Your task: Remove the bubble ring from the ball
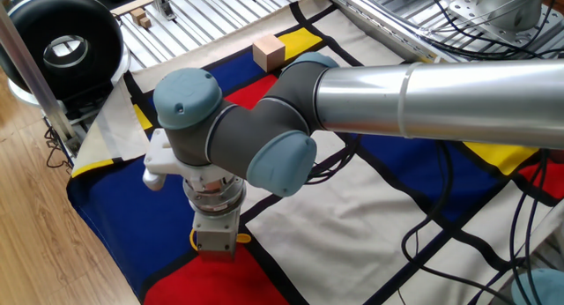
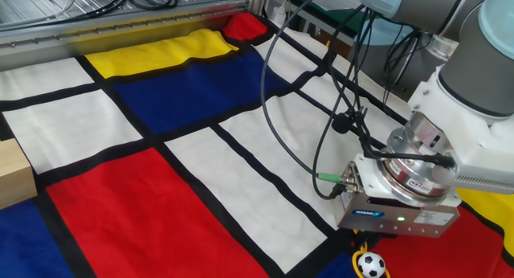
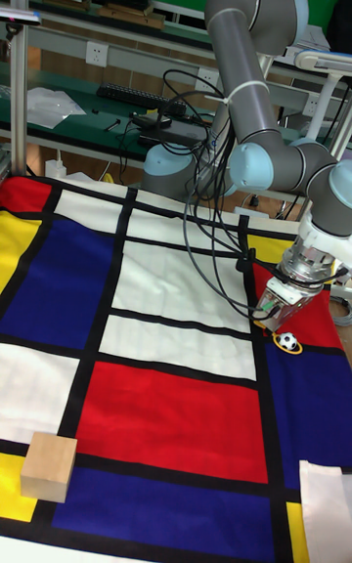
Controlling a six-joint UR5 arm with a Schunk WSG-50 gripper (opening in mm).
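Observation:
The ball, tiny and white with black patches, lies on the cloth at the bottom edge of the other fixed view. The yellow-orange bubble ring lies around the ball. A bit of the ring shows beside the ball. My gripper points down just above the ball and ring, and its body hides the fingers. In one fixed view the arm covers the ball, and only yellow bits of the ring stick out on either side of the gripper body.
A tan wooden cube sits at the far corner of the colour-block cloth, also the cube. Black cables hang from the arm over the cloth. A black round device stands off the table's edge.

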